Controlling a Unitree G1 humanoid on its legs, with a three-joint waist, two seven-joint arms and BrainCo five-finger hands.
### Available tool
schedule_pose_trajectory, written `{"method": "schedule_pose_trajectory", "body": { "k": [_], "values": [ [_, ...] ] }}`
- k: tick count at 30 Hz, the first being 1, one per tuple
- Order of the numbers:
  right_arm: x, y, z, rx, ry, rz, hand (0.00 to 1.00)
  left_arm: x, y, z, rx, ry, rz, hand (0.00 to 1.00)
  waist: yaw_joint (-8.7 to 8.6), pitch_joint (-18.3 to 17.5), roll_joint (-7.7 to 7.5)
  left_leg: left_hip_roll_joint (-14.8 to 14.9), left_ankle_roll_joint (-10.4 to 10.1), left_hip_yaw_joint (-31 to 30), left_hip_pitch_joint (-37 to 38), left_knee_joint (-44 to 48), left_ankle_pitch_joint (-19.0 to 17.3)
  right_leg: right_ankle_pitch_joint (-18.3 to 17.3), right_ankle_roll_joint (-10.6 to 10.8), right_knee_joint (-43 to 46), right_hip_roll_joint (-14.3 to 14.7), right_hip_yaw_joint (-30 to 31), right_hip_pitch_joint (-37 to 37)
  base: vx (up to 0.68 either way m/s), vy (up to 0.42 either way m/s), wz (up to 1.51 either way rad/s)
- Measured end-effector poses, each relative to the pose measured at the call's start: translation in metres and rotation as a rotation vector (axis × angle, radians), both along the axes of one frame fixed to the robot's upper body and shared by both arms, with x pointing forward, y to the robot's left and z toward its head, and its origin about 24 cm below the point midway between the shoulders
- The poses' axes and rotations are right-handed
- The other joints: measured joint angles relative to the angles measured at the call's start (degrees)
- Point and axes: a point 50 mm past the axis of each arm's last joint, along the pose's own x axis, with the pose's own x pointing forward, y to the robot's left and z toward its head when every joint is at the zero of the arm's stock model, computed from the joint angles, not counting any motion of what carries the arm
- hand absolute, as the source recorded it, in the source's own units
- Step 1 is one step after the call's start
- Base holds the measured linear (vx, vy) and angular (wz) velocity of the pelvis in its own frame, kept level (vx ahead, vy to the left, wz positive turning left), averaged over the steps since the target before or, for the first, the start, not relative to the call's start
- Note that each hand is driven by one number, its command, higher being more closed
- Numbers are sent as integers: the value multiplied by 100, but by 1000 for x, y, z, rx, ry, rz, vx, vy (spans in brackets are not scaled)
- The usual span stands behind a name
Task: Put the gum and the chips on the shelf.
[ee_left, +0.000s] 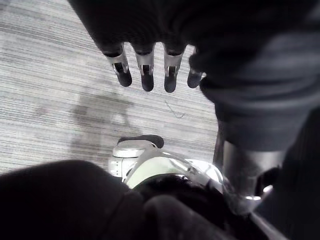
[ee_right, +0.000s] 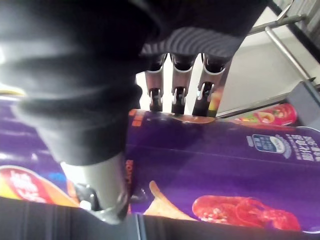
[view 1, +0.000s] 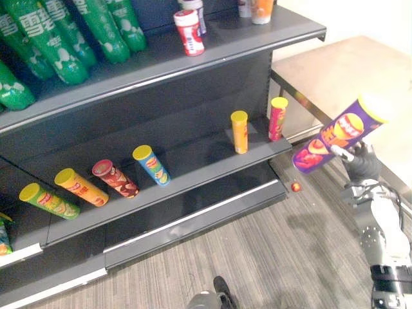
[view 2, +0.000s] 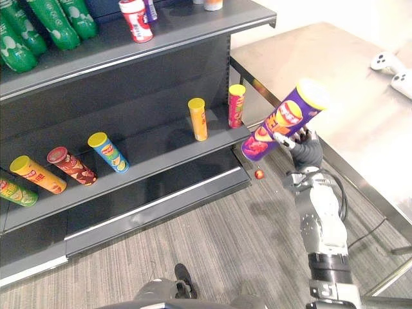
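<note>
- While logging from the head views: found right hand (view 2: 308, 149) held out on a near-level forearm, fingers and thumb wrapped round purple chips can (view 2: 283, 121).
- Holds can in the air, tilted, yellow lid uppermost, base toward lower shelf (view 1: 199, 164), just off its right end.
- Noted orange can (view 1: 239, 132) and pink can (view 1: 277, 118) upright there.
- Spotted red-and-white gum bottle (view 1: 189, 32) standing on upper shelf (view 1: 257, 35).
- Left hand (ee_left: 146, 70) over carpet (ee_left: 50, 75), fingers straight, holding nothing.

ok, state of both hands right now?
Left hand: open, fingers straight, holding nothing.
Right hand: shut on the purple cylindrical chips can with a yellow lid.
</note>
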Motion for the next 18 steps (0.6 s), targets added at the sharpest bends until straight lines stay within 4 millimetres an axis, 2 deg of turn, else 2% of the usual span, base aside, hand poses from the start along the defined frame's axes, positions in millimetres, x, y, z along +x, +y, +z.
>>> {"method": "schedule_pose_trajectory", "body": {
  "k": [3,12,15,18],
  "values": [
    [-6,-1,-10,46,19,-41,100,1,-4,-1,-6,-3,-40,0,0,-15,-125,-191,-17,-31,136,-293,-11,-1,-1,205,-131,33,-13,2,75,8],
    [-8,-4,-6,21,-39,-67,100,10,0,2,18,-36,-102,0,4,54,-231,-294,-12,-117,59,-441,-23,-46,-79,228,-158,277,-201,-57,30,2],
    [-7,-1,-1,4,-71,-38,100,11,3,3,23,-51,-94,0,40,126,-291,-288,5,-127,19,-441,-11,-70,-121,222,-116,418,-258,-46,-1,0],
    [2,8,15,-12,-157,19,100,15,6,3,21,-68,-63,0,71,227,-355,-287,45,-135,-40,-440,19,-67,-128,241,-94,518,-385,2,1,2]
  ]
}}
